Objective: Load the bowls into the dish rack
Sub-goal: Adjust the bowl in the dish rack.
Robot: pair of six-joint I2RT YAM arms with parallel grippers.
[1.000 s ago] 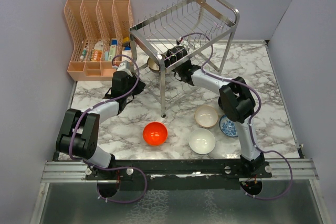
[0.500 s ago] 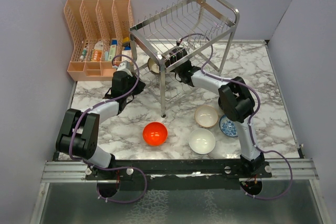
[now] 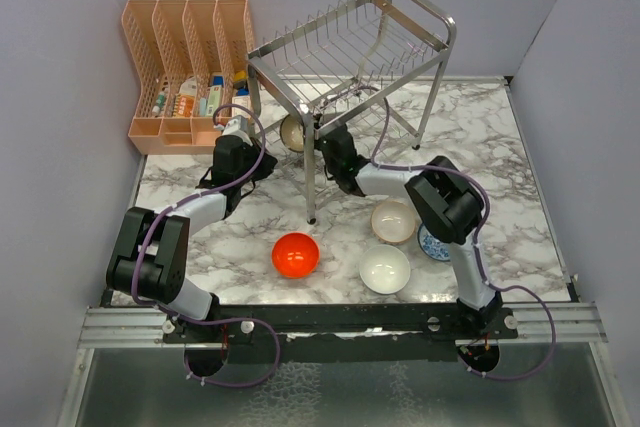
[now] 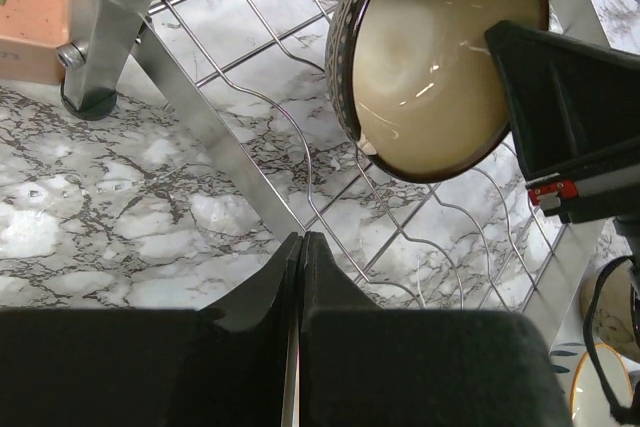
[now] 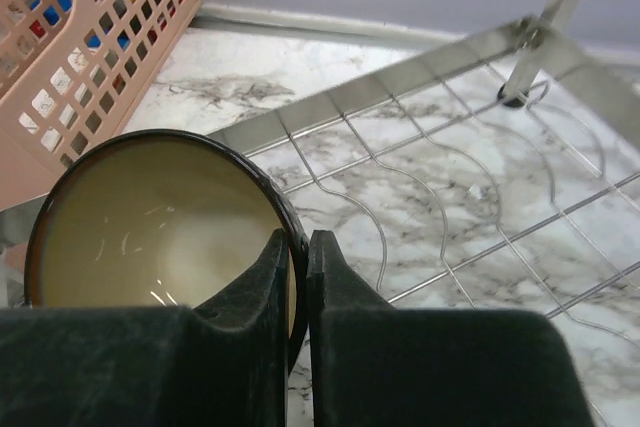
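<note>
Left pincer (image 4: pixel 299 247), pressed together on nothing, sits at eight o'clock of the two-tier shiny steel wire dish rack (image 3: pixel 345 42). Right pincer (image 5: pixel 297 247) pinches the rim of the dark brown, cream-lined round bowl (image 5: pixel 150 217), tilted on edge over the rack's lower shelf.

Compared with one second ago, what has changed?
The right gripper drew back toward the front leg of the rack and closed on the rim of the brown bowl. The bowl stays on the lower shelf; the left gripper stays shut, and the other four bowls have not moved.
</note>
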